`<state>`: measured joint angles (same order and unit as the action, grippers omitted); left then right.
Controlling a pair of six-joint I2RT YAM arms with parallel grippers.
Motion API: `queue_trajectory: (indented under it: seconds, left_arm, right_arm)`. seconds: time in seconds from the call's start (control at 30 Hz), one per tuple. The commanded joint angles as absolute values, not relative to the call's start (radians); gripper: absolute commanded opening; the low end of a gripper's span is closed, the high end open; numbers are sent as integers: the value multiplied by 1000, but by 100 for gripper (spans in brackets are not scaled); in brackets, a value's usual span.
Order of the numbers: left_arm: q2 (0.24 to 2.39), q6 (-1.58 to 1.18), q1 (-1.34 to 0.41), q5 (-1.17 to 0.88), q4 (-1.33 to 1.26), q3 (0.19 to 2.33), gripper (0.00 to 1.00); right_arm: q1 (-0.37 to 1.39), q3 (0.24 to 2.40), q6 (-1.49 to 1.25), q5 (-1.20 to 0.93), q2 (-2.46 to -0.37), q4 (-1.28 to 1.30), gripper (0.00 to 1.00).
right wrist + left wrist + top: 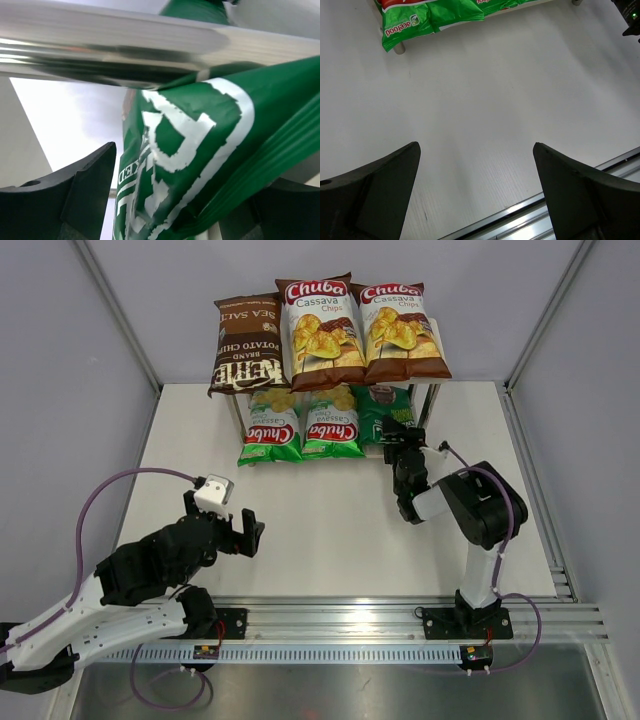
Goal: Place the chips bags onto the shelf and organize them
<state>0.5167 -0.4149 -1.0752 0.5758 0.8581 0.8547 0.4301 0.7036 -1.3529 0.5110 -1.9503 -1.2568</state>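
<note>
White lettering on dark green bag (200, 150); dark brown bag (245, 345).

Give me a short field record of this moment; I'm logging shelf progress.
shelf: two tiers, metal legs
top tier: Kettle bag, two Chuba Cassava bags, side by side
lower tier: two light green Chuba bags, dark green bag at right
left gripper: open, empty, over the table
right gripper: at the dark green bag, which lies between its fingers; grip unclear
bags off shelf: none visible

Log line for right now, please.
right fingers: straddling dark green glossy chip bag at metal-legged wooden shelf, grip unclear | left fingers: open, empty
</note>
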Motion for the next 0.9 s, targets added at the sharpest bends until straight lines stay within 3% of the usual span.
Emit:
queue_trajectory:
  seconds: [0.0,0.4,0.53,0.87]
  left_arm:
    - [511,-396,-1075,558,810,844,99]
    - [502,-399,-1075,560,808,842,99]
    - [502,-400,-1075,565,810,842,99]
    - [503,-405,-1075,574,815,844,99]
  right_arm:
    - [433,696,-1355,520,-1850,-1175,79]
    - [434,655,-1390,453,-1692,-838,82]
    - [434,620,-1448,433,-1655,-776,75]
    - [433,601,-1445,443,-1690,-834,43]
